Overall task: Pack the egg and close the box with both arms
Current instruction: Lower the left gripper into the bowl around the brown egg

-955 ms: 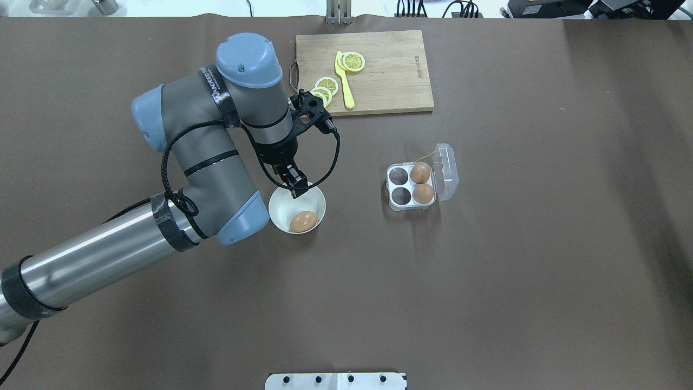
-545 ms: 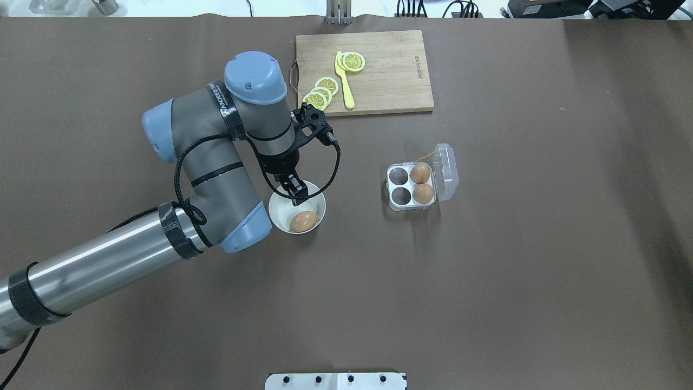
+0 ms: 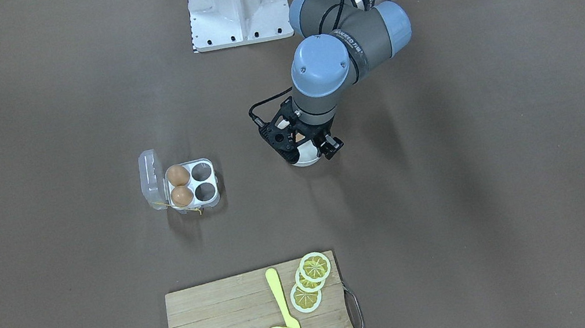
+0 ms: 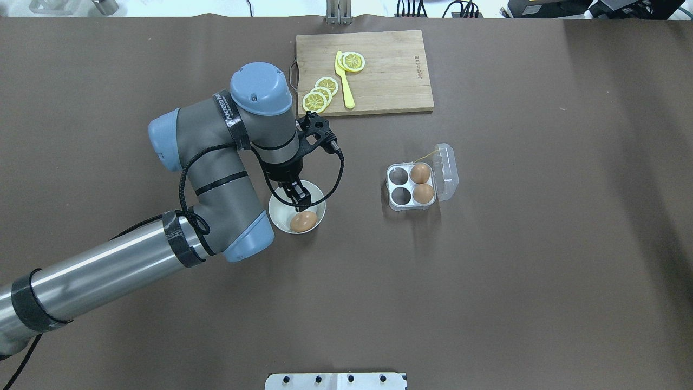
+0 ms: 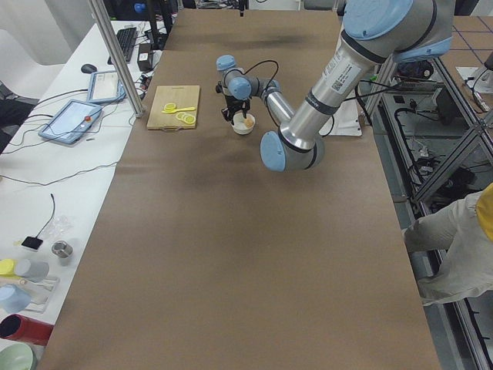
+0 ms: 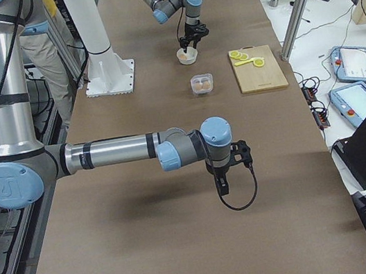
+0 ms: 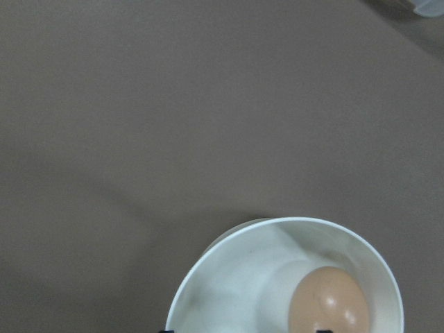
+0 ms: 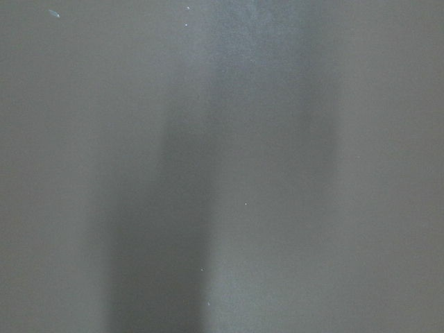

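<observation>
The egg [image 4: 303,221] lies in a round white bowl [image 4: 281,214] left of centre; it also shows in the left wrist view [image 7: 328,302], low and right inside the bowl [image 7: 236,277]. My left gripper [image 4: 301,203] is open and empty, pointing down into the bowl just behind the egg. The box [image 4: 401,195] stands to the right with its clear lid [image 4: 447,170] folded open; two brown eggs fill its right cells and its two left cells are empty. My right gripper [image 6: 223,185] hangs over bare table far from these; I cannot tell whether it is open.
A wooden cutting board [image 4: 390,81] with lemon slices [image 4: 323,89] and a yellow knife [image 4: 344,81] lies at the back, behind the bowl. A white mount plate [image 4: 335,381] sits at the near edge. Brown table surface separates the bowl and the box.
My left arm has moved down a little. The gripper has moved from the bowl's far rim to inside the bowl, close to the egg.
</observation>
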